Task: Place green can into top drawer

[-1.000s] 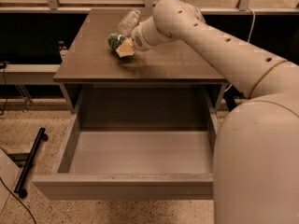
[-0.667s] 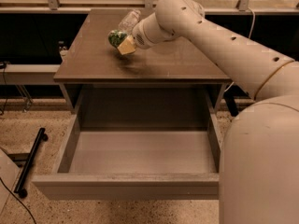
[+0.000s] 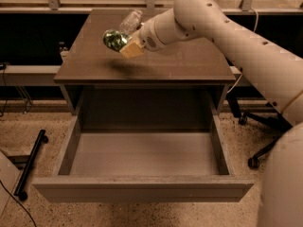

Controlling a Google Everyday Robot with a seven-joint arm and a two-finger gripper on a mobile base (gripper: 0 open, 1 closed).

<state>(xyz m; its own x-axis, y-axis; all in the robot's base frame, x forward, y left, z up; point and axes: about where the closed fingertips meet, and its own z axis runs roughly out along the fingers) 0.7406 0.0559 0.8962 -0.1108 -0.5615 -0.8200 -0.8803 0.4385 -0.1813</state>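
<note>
There is one gripper, and it is holding one green can. The fingers are closed around the can. One tan finger pad shows under it; the other finger is probably behind the can, but that side is hard to see. The can lies on its side with a shiny end facing us. It hangs in the air above the cabinet top, and one dark shadow sits on the wood under it. In the picture, the can is at about 11 o'clock.

One clear bottle is at 1 o'clock from the can, very near it, farther back on the top.

From the can, the front edge of the cabinet top is at 6 o'clock, a little way off. Past that edge is one top drawer, pulled far out. It is wide and deep. Its grey floor shows from wall to wall, and its top is wide open.

One big white arm comes in from 3 o'clock. It goes up to a bend at 1 o'clock and then reaches down toward 9 o'clock to the can.

On the floor there is one black bar at 8 o'clock and one chair wheel at 4 o'clock.
</note>
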